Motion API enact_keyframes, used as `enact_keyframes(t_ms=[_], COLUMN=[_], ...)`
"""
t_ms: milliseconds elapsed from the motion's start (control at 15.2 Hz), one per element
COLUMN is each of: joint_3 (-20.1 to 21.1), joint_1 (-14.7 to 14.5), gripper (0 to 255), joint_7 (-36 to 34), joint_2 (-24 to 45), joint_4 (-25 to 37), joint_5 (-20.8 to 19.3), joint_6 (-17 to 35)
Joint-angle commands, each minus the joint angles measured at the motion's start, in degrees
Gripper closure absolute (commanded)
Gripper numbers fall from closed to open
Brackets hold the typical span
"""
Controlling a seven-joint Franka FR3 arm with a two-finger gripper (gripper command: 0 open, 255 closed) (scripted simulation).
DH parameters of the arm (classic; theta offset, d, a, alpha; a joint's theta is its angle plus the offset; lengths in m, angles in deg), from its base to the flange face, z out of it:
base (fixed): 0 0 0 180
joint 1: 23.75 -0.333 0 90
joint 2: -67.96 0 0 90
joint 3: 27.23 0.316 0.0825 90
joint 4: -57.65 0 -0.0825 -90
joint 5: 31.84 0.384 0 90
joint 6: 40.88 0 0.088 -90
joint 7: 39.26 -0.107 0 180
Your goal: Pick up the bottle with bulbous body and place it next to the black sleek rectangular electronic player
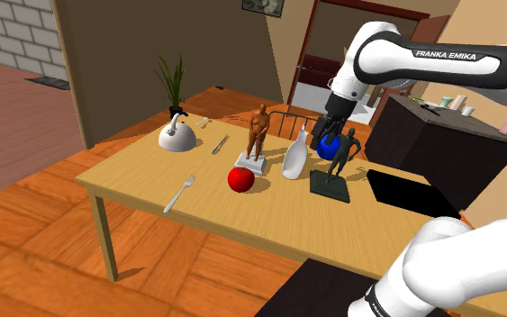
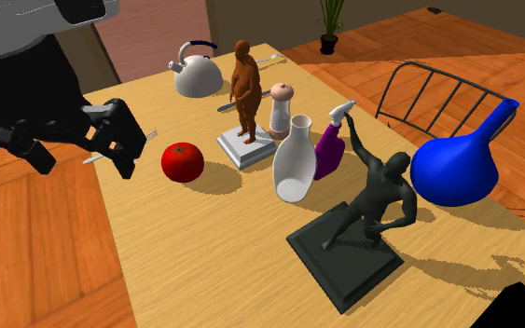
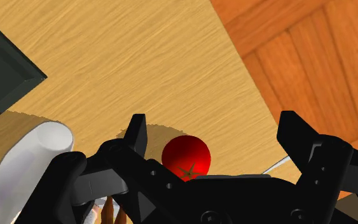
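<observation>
Black gripper [image 2: 90, 149] at the second exterior view's left, hanging over the wooden table [image 2: 204, 261]. The wrist view has its fingers [image 3: 139, 140] spread wide, nothing clasped, just a red tomato [image 3: 185, 158] down on the table beyond them.

The target, the blue bulbous bottle [image 2: 451, 168], is away at the far right by the table's edge. It is tilted, neck pointing up and right, in front of a dark chair [image 2: 419, 84] and well apart from the gripper.

My read: this is the approach. Travel right and keep high enough to clear the raised arm of the dark figurine [image 2: 372, 200]. Then come down on the slim neck, not the round body, which looks too wide and smooth for these jaws. Turn the wrist to match the neck's tilt before closing. The black player [image 1: 404, 191] lies flat at the table's right end in the shoulder view, so the carry looks short.

Containers, left to right:
- The white kettle [image 2: 195, 76] is closed, contents hidden.
- The white vase [image 2: 295, 163] has an open mouth with nothing poking out.
- The purple spray bottle [image 2: 328, 154] stands just behind the vase, white trigger on top.
- The blue bottle is opaque, so I cannot tell what it holds.
</observation>
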Motion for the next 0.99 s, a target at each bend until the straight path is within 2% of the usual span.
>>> enact_keyframes(t_ms=[0,462,924], joint_3=[-1.8,-7.4,-12.3], joint_1=[0.6,2.0,3.2], gripper=[0,0,0], joint_7=[2.3,9.6,17.4], joint_2=[3.3,14.8,27.9], joint_4=[1.0,6.8,16.0], joint_5=[-0.9,-1.9,0.5], joint_6=[2.6,9.2,13.7])
